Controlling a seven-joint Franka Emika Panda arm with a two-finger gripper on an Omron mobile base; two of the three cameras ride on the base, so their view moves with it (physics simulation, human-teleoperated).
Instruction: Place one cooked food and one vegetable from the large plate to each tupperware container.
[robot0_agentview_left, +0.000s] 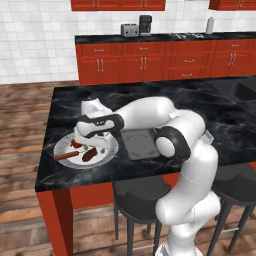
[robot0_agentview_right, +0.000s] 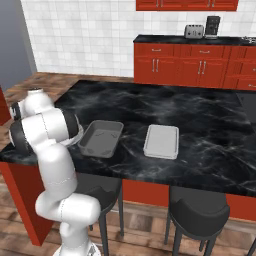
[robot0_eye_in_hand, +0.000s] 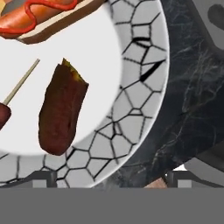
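The large plate (robot0_agentview_left: 61, 145) (robot0_eye_in_hand: 141, 83) sits at the counter's left end. On it lie a hot dog in a tan bun (robot0_eye_in_hand: 39, 13), a dark brown oblong vegetable (robot0_eye_in_hand: 61, 109) (robot0_agentview_left: 90, 154) and a thin reddish-brown sausage (robot0_agentview_left: 66, 156) on a stick. My gripper (robot0_agentview_left: 94, 143) (robot0_eye_in_hand: 111, 178) hangs open just above the plate's rim, holding nothing. In the hand view the brown vegetable lies left of the line between the fingertips (robot0_eye_in_hand: 41, 176). Two grey tupperware containers (robot0_agentview_right: 101, 138) (robot0_agentview_right: 161, 141) stand side by side to the right of the plate, with nothing in them.
My own arm arches over the nearer tray (robot0_agentview_left: 141, 143) in the left base view. The black marble counter (robot0_agentview_right: 200, 115) stretches right and back. Dark stools (robot0_agentview_right: 197, 212) stand under its front edge. A toaster (robot0_agentview_left: 129, 30) sits on the far counter.
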